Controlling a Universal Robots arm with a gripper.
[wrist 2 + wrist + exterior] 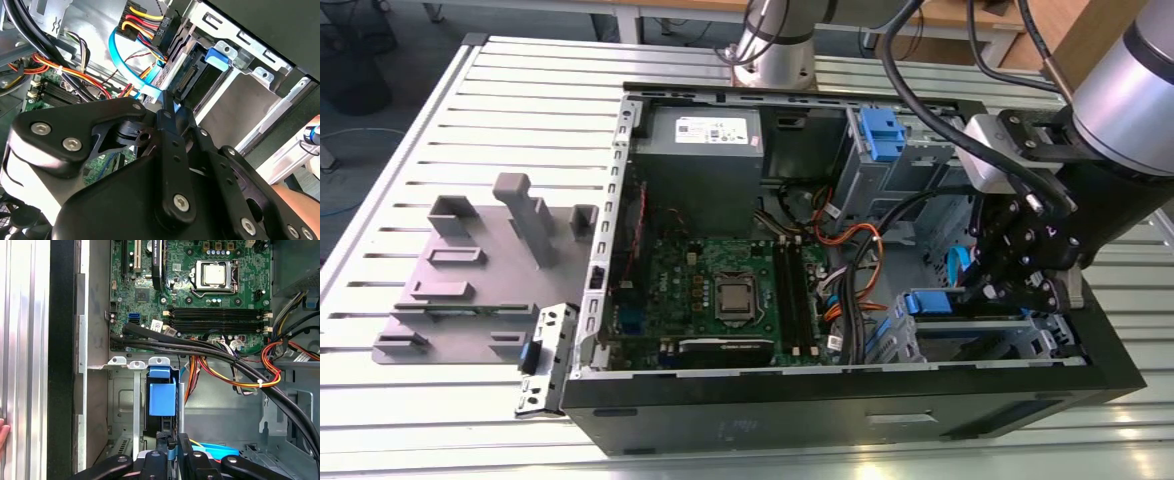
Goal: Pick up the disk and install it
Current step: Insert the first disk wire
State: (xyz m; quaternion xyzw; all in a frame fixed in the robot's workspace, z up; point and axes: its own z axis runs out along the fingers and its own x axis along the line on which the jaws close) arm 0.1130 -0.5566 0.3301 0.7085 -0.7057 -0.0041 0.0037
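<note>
Gripper (172, 450), fingers closed on the disk (162, 396), holds it partly seated in the drive cage (120, 412); insertion unfinished.

The worktop (480, 400) is showing silver-grey with long straight stripes running across it. The computer case (854, 420) is looking black on its outside and grey inside. The circuit board (720, 290) is glowing green, with a shiny silver square (216, 274) in the first wrist view. The power box (704, 150) is looking grey with a white sticker. The stand (474, 280) at the exterior view's left is showing plain grey. The disk (162, 395) is showing bright blue. The wires (260, 370) are showing red, orange, yellow and black. A flat cable (122, 60) is shining light blue. The gripper (167, 117) is looking black with small silver screws.
</note>
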